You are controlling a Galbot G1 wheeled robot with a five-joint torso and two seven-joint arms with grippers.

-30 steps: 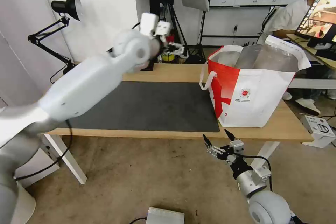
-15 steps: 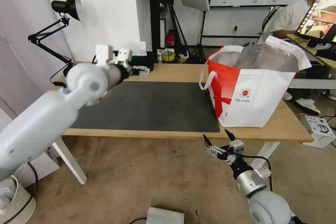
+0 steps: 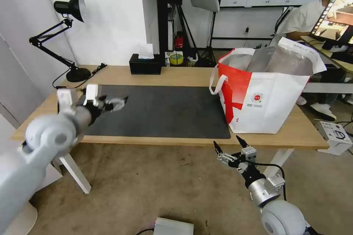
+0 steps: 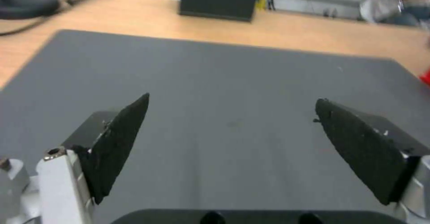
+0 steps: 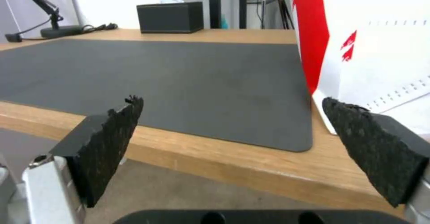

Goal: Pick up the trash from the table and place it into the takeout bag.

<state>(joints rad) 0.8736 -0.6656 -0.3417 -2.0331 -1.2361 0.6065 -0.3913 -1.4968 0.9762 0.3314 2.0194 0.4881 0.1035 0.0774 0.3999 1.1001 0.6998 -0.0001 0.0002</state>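
Left gripper (image 3: 123, 100) is held over the near-left part of the grey mat (image 3: 161, 110), jaws spread wide, nothing between them; the left wrist view confirms bare mat under the pads (image 4: 121, 140). Right gripper (image 3: 228, 146) is parked below the table's (image 3: 184, 75) front edge, in front of the bag (image 3: 268, 95), jaws likewise spread and empty. No bowl, clamshell tray, tissue wad or wrapped ball is seen on mat or wood; the trash is judged to be already inside the bag, though this is not confirmed. On the table a black tissue box (image 3: 145, 64) at the far edge and a desk lamp (image 3: 70, 36) at the far-left corner are noted, neither being trash. The step in hand is judged to be a retreat or a check sweep by the left arm. To be done well, the gripper should be kept raised off the mat, the lamp's base and cable (image 3: 79, 75) should be given room, and the tissue box left untouched. The bag stands upright on the right end of the table, its near-left bottom corner just beside the mat's edge, mouth open, foil lining visible. Its floor is hidden by the walls from the head view, so contents cannot be told; a look from above would be needed before the task is called finished.
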